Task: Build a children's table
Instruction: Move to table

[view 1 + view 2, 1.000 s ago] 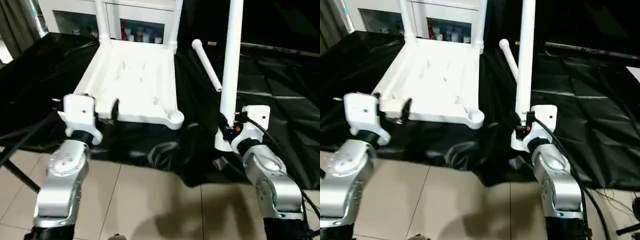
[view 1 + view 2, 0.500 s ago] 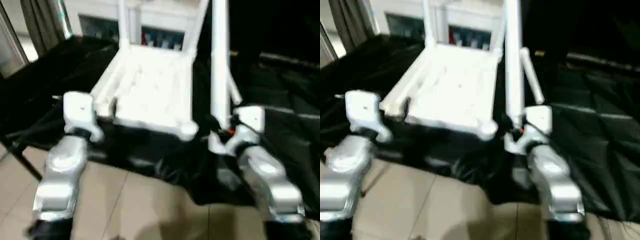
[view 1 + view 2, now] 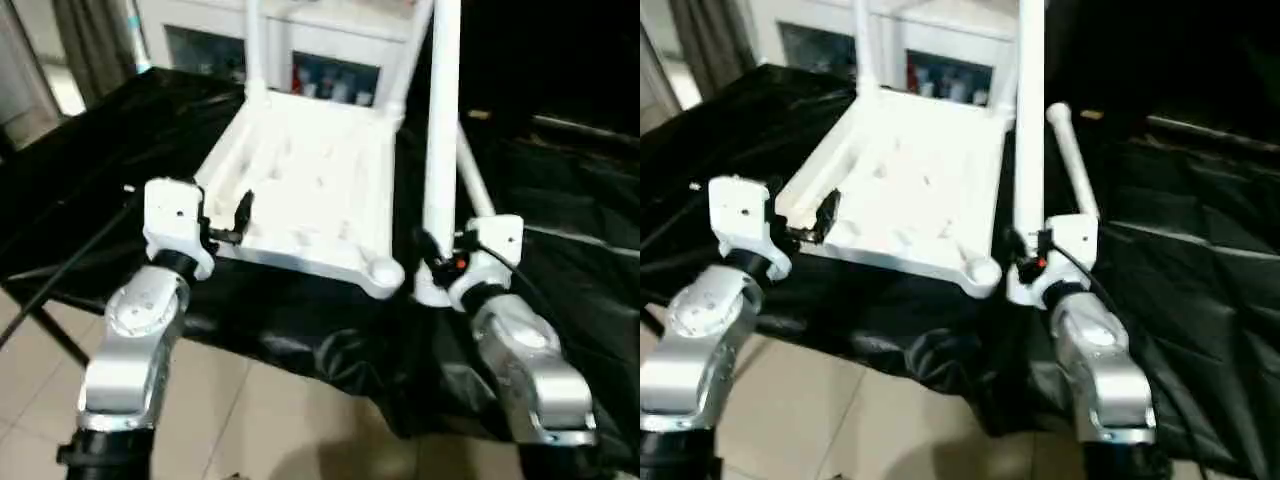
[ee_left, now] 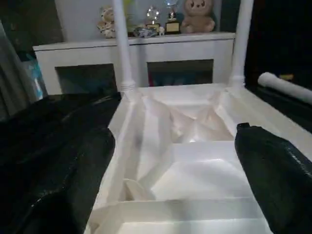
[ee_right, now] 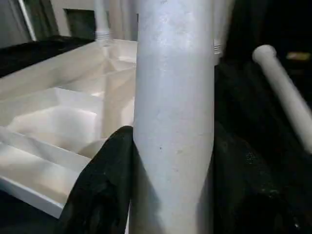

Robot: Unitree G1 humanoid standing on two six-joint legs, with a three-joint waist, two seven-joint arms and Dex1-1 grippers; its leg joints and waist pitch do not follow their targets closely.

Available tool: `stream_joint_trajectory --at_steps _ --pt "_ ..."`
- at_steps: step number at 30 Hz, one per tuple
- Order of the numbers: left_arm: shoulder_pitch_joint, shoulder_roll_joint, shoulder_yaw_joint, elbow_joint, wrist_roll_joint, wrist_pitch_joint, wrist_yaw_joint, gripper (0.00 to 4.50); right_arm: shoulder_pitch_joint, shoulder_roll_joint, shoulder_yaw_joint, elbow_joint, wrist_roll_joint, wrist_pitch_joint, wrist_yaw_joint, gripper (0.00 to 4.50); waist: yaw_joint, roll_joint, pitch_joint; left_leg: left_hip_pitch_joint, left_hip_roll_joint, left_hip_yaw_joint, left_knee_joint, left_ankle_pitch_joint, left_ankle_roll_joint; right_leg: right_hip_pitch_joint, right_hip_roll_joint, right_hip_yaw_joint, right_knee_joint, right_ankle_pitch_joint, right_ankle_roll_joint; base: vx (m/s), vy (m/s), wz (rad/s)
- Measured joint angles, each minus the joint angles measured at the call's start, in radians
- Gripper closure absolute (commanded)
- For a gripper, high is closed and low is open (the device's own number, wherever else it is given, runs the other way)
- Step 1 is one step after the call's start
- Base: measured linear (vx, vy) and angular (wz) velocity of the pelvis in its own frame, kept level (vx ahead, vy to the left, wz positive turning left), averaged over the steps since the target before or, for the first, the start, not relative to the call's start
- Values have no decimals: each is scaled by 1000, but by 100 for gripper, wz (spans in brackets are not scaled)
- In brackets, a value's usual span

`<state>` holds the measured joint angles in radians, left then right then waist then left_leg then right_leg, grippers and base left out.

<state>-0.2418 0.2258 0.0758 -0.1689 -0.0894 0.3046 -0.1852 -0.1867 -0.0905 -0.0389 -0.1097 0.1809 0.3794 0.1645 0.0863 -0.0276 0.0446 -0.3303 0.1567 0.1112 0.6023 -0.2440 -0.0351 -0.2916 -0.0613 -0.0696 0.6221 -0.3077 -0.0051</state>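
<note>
Fingers (image 5: 105,180) round plain leg (image 5: 173,117) — unlettered tabletop (image 3: 310,190)

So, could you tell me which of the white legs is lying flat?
The loose leg on the black cloth; another is upright in the right gripper, two stand in far sockets.

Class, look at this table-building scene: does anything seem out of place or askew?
One loose leg lies flat on the black cloth beside the upturned tabletop, still unattached. Nothing looks damaged or spilled.
</note>
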Motion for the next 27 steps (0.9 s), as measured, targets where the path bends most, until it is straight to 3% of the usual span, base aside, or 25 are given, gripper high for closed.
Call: stream_joint_trajectory --at_steps 2,3,5,6,7,8,10,11,12,13,14,15,16,17,18,19,20,21,22,23,24,25,26,27 --pt "-7 1 7 11 -3 0 -8 0 13 4 7 -14 1 -1 -7 262 -5 0 0 3 -10 0 6 -6 4 -18 -11 5 32 -16 -17 0 0 0" --pt "-12 -3 4 17 -4 0 -16 0 37 3 0 -34 2 -1 -16 262 0 2 -2 0 -13 5 10 -9 10 -11 -14 12 31 -22 11 0 0 0" --pt "-16 -16 -28 19 -7 1 -33 0 77 -1 -27 -47 4 -1 -30 262 12 19 -6 -25 -13 3 42 -22 92 4 3 24 17 -22 13 68 -27 14" --pt "-17 -21 -44 18 -11 1 -40 0 86 -3 -46 -45 4 0 -39 262 19 32 -6 -24 -4 6 40 -22 86 14 15 30 12 -23 12 72 -17 18" --pt "-16 -18 -45 19 -13 1 -42 0 85 -4 -49 -48 4 0 -43 262 29 41 -7 -8 11 12 28 -20 8 17 27 40 11 -23 12 0 0 0" --pt "-15 -10 -39 19 -14 1 -42 0 82 3 -49 -51 4 0 -45 262 30 44 -6 9 22 23 22 -18 -33 14 34 54 17 -23 9 44 -10 -33" --pt "-7 2 -15 22 -14 3 -40 0 73 20 -13 -61 6 0 -40 262 27 35 -5 40 22 51 13 -28 -41 -19 18 54 56 -29 -13 54 -26 -42" --pt "-7 7 -9 22 -14 3 -40 0 73 21 -4 -72 5 0 -38 262 22 29 -4 51 19 56 13 -34 -40 -27 7 50 67 -31 -8 26 -68 -44" --pt "-11 1 -13 19 -14 3 -41 0 77 8 -10 -77 3 0 -39 262 17 25 -6 42 12 54 19 -37 -31 -13 10 48 66 -37 2 26 -68 -44" --pt "-15 -16 -31 18 -15 3 -44 0 81 -4 -24 -75 2 0 -41 262 17 32 -10 34 9 42 37 -51 1 -5 20 56 56 -36 0 19 -52 -4" --pt "-15 -28 -55 14 -17 3 -50 0 82 -16 -48 -72 0 0 -48 262 21 29 -8 13 1 29 65 -61 19 0 22 58 48 -35 -1 52 -23 10" --pt "-12 -30 -64 14 -17 4 -52 0 80 -21 -67 -73 0 0 -52 262 25 34 -11 -19 -13 16 90 -58 18 8 27 57 35 -29 4 52 -23 10" --pt "-11 -27 -61 14 -17 4 -52 0 80 -20 -71 -73 0 0 -53 262 27 46 -16 -39 -14 5 71 -47 30 18 42 53 22 -25 7 62 -9 1" --pt "-11 -19 -51 13 -17 4 -51 0 71 -17 -68 -72 1 1 -51 262 28 62 -19 -49 -9 -5 39 7 16 25 55 33 19 -26 4 84 23 -6" --pt "-4 -5 -34 13 -17 7 -49 0 68 2 -61 -70 1 0 -51 262 21 63 -20 -43 -2 -20 48 4 7 26 53 15 23 -32 6 84 23 -6" --pt "-3 2 -19 15 -17 9 -48 0 62 8 -40 -68 1 0 -49 262 13 62 -17 -42 -8 -22 45 2 10 14 42 5 43 -37 -4 147 19 -6" --pt "-2 4 0 18 -17 13 -43 0 54 11 -17 -67 2 0 -45 262 4 49 -20 -39 -13 -23 44 -1 12 -6 31 3 77 -38 -7 122 -12 3" --pt "-2 4 8 17 -19 17 -38 0 53 13 -7 -67 2 0 -45 262 -4 46 -21 -33 -19 -23 44 -4 17 -39 16 6 116 -37 -3 122 -12 3" --pt "-2 3 10 16 -22 17 -36 0 53 12 -7 -66 2 0 -47 262 -9 42 -21 -29 -23 -22 44 -5 16 -63 1 10 126 -31 6 52 -28 2" --pt "-2 2 10 15 -24 17 -33 0 53 9 -8 -66 1 0 -48 262 -14 32 -20 -24 -29 -17 44 -6 15 -86 -11 23 115 -20 17 27 -58 3" --pt "0 -6 10 11 -25 18 -30 0 54 5 -11 -65 2 0 -48 262 -16 10 -16 -19 -42 -9 46 -11 13 -91 -29 41 82 25 32 27 -58 3" --pt "5 -19 0 10 -26 19 -29 0 62 -5 -21 -64 1 0 -48 262 -7 8 -10 -17 -39 2 46 -16 34 -82 -25 44 77 17 25 21 -102 7" --pt "10 -33 -18 9 -27 19 -30 0 67 -11 -31 -62 1 1 -49 262 4 10 -8 -17 -35 0 59 -33 66 -74 -21 44 63 21 20 36 -112 -1" --pt "13 -38 -31 8 -32 20 -31 0 67 -14 -49 -60 0 1 -52 262 10 12 -8 -27 -35 -1 72 -35 68 -65 -15 44 50 26 16 36 -112 -1"
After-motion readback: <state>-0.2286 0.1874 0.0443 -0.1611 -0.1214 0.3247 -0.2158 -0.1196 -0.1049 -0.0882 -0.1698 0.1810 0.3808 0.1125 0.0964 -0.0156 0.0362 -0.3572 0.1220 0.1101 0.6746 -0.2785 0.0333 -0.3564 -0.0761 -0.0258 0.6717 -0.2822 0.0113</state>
